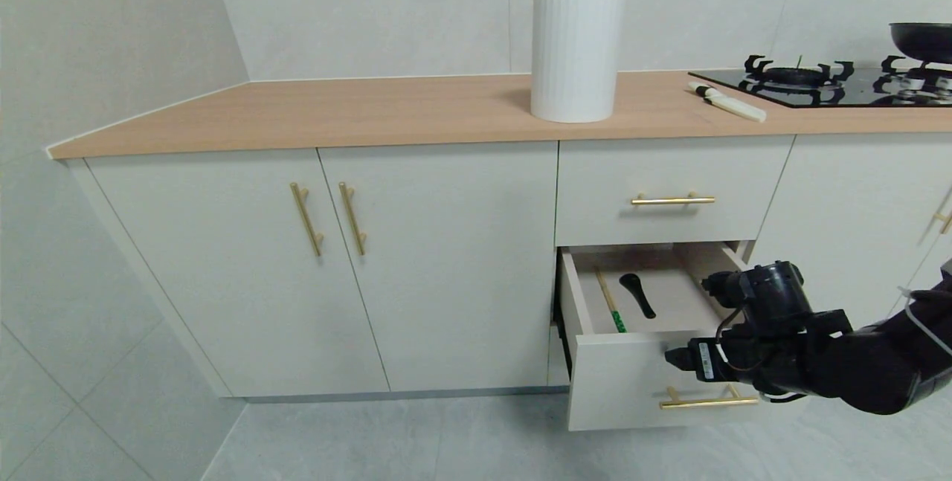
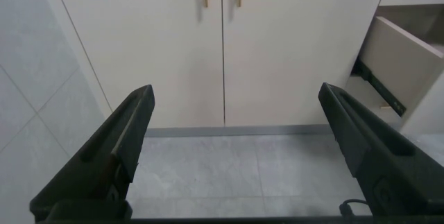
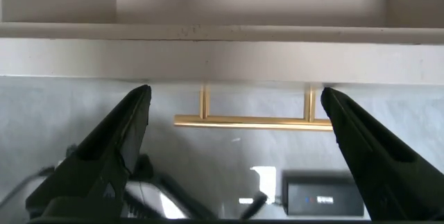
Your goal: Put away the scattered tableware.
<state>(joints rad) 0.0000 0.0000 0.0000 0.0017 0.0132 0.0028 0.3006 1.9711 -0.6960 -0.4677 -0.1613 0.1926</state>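
Drawer (image 1: pixel 617 377) stands pulled out, chopsticks (image 1: pixel 610 306) and black spoon (image 1: pixel 638 294) lying lengthwise inside. My right jaws hang spread at its front panel, gold handle (image 3: pixel 253 121) running crosswise just beyond them. Right wrist view gives me that line-up; head view gives me the contents. Left jaws gape too, facing the cupboard doors (image 2: pixel 277 44).

Head cam is set high and back, aimed fwd & down: counter (image 1: pixel 297 113), double doors (image 1: pixel 327 265) and open drawer (image 1: pixel 632 369) are seen from above. L wrist cam is held low near the floor (image 2: pixel 229 168), faced at the same doors, w/ the drawer's side caught at the edge. R wrist cam is held close over the drawer front, aimed down past its gold handle (image 3: pixel 253 121). The drawer is shared by all 3 views.
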